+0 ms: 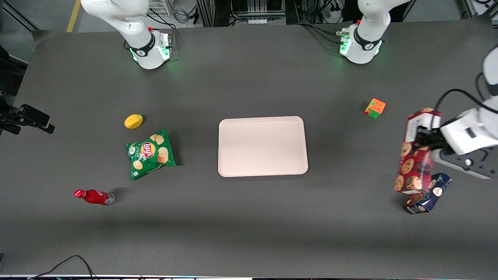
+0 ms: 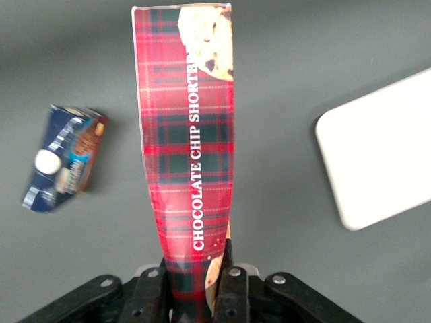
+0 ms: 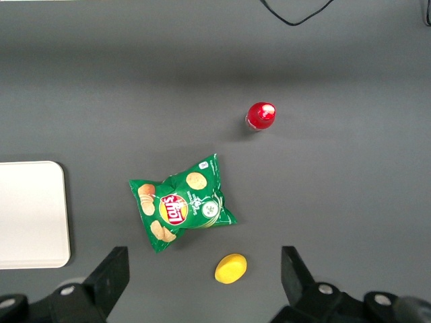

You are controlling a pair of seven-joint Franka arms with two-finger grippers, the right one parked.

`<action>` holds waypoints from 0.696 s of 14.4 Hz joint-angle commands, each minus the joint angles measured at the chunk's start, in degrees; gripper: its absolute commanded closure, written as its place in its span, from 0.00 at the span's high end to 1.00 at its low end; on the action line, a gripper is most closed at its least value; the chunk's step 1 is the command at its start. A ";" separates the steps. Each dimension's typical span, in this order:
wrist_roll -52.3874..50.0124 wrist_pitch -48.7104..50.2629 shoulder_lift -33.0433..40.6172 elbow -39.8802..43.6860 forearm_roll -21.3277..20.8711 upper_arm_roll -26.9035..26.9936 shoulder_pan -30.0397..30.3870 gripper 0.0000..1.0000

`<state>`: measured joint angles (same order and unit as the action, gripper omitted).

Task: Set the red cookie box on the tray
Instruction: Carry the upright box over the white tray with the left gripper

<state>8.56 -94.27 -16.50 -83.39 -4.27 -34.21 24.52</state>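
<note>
Two fingers [image 2: 231,291] of the left arm's gripper [image 2: 192,296] are pressed against the narrow sides of the red cookie box [image 2: 188,145], pinching it near one end, so that the tartan face with the words "CHOCOLATE CHIP SHORTBREAD" stretches away from the wrist camera. In the front view the gripper [image 1: 422,139] sits at the working arm's end of the table, clamped on the red cookie box [image 1: 415,155] a little above its middle; the box appears lifted clear of the dark table [image 1: 249,233] and hangs lengthwise, one white-panelled end farther from the front camera and the other end nearer. Just beside that nearer end, and partly overlapped by it in the front view, lies the dark blue cookie carton [image 1: 428,194], which the wrist view shows apart from the box on the table surface [image 2: 64,158]. The pale pink tray [image 1: 262,146] lies flat near the middle of the table, well apart from the box, with nothing on it; one rounded corner of it shows in the wrist view [image 2: 384,161]. An orange and green puzzle cube [image 1: 375,107] sits between the tray and the working arm's end, farther from the front camera than the box. Toward the parked arm's end are a green Lay's chip bag [image 1: 150,153], a yellow lemon-like object [image 1: 133,121] and a small red bottle [image 1: 93,196] standing upright.
</note>
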 commanded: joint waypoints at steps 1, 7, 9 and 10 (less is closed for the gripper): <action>-18.01 0.23 0.95 -1.25 -1.35 -3.84 -3.23 0.16; -45.09 -1.96 -1.15 -2.22 -2.93 -9.80 -11.06 0.16; -49.68 -5.37 -1.78 -4.75 -2.93 -12.79 -11.68 0.16; -52.31 -8.18 -1.78 -6.77 -2.93 -13.68 -12.47 0.16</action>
<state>-36.17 -97.06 -17.68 -86.67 -6.15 -45.15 13.21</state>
